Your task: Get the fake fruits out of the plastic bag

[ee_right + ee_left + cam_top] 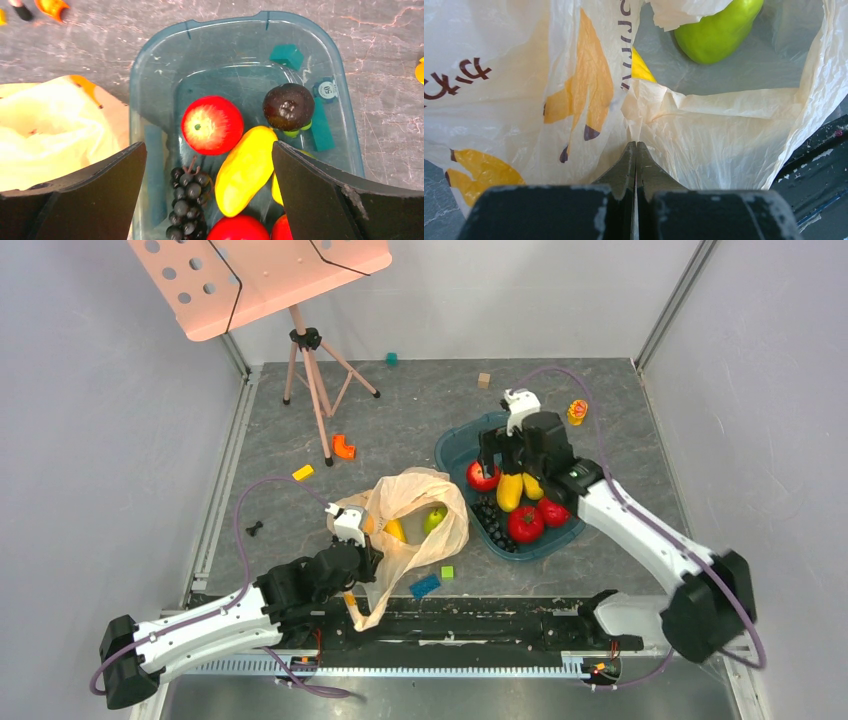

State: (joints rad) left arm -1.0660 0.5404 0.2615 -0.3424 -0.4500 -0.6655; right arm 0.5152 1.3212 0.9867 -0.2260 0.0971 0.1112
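Bag (724, 135) is being pinched at the rim by the clamped left gripper (636, 150), likely steadying its mouth around the pear (716, 30); right gripper (207, 150) is hovering over the tray (150, 60), spread wide, empty.

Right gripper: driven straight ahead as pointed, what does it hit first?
Probably the red apple in the tray, nearly centred in the open right gripper. Grapes and a yellow fruit lie right beside it; depth is unclear, so either could touch first.
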